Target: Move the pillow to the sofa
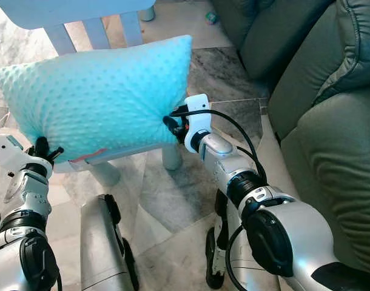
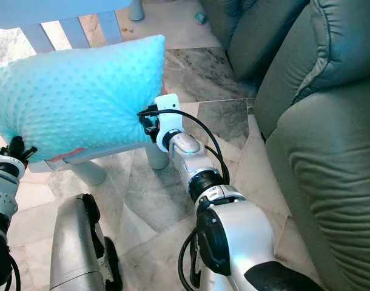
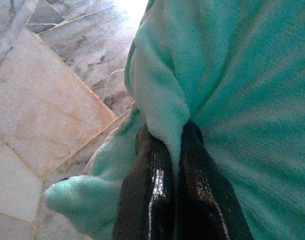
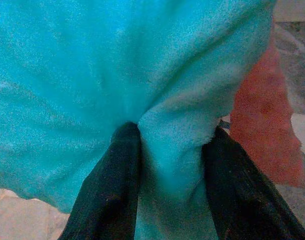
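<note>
Pickup done: left gripper (image 1: 48, 151) and right gripper (image 1: 171, 124) each have jaws clamped on a fold of the turquoise pillow (image 1: 100, 97), held above the white chair (image 1: 103, 33); carry to sofa (image 1: 330, 139) remains.

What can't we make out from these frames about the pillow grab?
- Pillow underside and whether it touches the chair: hidden in the eye views by the pillow itself.
- Chair seat: mostly covered by the pillow; its back is cut off at the top edge.
- Sofa seat: cut off at the right edge.
- Red patch in the right wrist view: blurred, unidentifiable.
</note>
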Robot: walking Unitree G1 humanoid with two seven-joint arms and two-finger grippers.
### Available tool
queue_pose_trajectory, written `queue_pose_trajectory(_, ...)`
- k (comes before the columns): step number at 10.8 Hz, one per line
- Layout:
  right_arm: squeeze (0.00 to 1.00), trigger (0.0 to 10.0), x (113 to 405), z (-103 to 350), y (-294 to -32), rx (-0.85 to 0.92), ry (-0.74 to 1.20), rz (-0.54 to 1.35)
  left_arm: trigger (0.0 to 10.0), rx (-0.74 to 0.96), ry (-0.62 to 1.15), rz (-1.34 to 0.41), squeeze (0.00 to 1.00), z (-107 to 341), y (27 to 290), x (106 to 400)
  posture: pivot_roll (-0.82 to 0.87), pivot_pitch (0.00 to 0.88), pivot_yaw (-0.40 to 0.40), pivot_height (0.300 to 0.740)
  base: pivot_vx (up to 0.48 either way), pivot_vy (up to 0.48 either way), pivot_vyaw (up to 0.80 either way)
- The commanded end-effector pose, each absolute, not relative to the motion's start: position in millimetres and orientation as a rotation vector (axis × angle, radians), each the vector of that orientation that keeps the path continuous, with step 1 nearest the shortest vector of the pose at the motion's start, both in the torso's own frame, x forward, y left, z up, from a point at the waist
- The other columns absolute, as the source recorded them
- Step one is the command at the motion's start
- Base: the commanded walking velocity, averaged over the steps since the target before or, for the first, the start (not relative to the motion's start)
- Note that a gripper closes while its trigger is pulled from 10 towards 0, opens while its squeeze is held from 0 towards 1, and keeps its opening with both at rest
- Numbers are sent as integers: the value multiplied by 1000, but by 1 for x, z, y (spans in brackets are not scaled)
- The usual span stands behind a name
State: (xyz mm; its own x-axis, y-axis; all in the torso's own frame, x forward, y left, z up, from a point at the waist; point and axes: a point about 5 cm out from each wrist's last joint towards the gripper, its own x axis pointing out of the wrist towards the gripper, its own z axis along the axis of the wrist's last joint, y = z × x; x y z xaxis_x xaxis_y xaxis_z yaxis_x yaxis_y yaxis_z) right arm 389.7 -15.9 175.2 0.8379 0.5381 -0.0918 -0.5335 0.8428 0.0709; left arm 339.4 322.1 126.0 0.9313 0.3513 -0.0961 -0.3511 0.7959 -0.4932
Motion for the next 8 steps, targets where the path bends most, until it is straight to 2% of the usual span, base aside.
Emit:
queue_pose_trajectory(1,0,0,385,164,-14,63,150,569,0,-535,49,387,0,111,322,331,53,492,-62,495,0,0,0)
queue_pose_trajectory(5,0,0,388,181,-10,88,77,621,0,-415,-18,355,0,130,321,339,32,462,-62,495,0,0,0)
queue_pose_trajectory(8,0,0,392,194,-15,93,10,647,0,-279,-161,381,0,163,329,341,21,386,-51,495,0,0,0)
